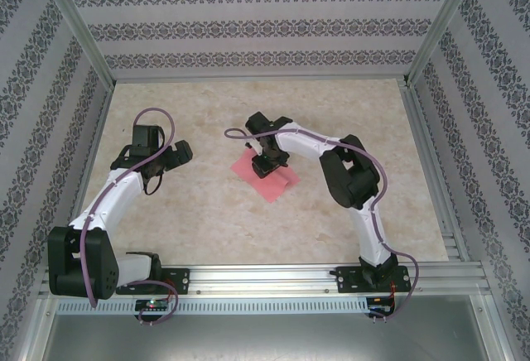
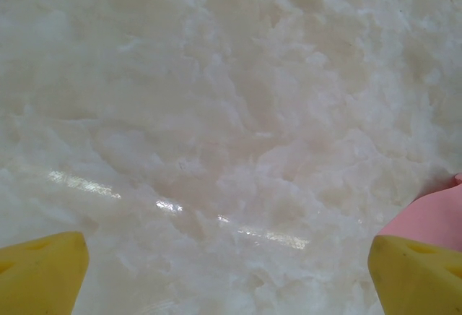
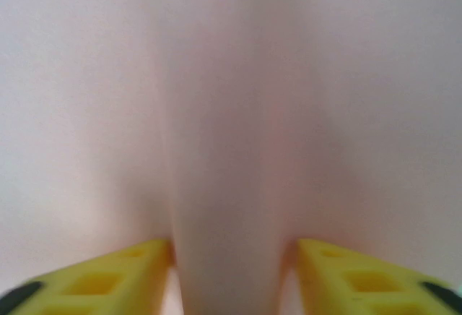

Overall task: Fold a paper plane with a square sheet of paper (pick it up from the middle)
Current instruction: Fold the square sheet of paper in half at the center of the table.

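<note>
The square sheet of paper (image 1: 280, 182) lies salmon-pink on the table's middle, one corner toward the front. My right gripper (image 1: 267, 165) points down onto its centre. In the right wrist view the sheet (image 3: 231, 98) bulges up as a rounded ridge between the yellow fingertips (image 3: 115, 275), and my right gripper (image 3: 231, 275) presses that ridge from both sides. My left gripper (image 1: 179, 154) hangs open to the left of the sheet, apart from it. In the left wrist view my left gripper (image 2: 227, 286) has its yellow fingers (image 2: 40, 272) spread wide over bare table, and a corner of the sheet (image 2: 433, 217) shows beside the right finger.
The table (image 1: 207, 212) has a pale mottled surface, bounded by aluminium rails (image 1: 315, 274) at the front and patterned walls (image 1: 248, 26) behind and at the sides. The right arm's elbow (image 1: 348, 175) stands just right of the sheet.
</note>
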You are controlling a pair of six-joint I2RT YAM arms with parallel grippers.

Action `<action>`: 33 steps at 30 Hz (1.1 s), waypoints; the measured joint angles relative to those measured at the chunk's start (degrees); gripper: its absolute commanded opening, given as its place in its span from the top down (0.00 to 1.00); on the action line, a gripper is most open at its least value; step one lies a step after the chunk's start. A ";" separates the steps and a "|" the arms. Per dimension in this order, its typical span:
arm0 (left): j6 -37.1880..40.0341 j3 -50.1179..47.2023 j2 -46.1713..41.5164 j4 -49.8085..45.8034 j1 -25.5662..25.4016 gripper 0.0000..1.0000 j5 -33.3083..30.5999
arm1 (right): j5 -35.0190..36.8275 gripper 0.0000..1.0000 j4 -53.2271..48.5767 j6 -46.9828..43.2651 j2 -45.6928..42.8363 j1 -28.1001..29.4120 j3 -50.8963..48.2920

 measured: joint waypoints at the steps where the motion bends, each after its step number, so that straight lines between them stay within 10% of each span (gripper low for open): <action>1: -0.11 -0.13 0.00 0.15 0.00 0.00 0.42 | -0.74 0.63 0.98 1.79 -0.76 0.37 -1.22; 16: -5.42 -4.76 2.78 10.03 -3.78 0.02 11.06 | -25.27 0.63 34.49 30.05 -17.42 2.19 -19.74; 33: -8.81 -6.69 5.70 15.74 -8.59 0.02 12.50 | -14.29 0.36 33.73 33.16 -11.96 0.55 -21.05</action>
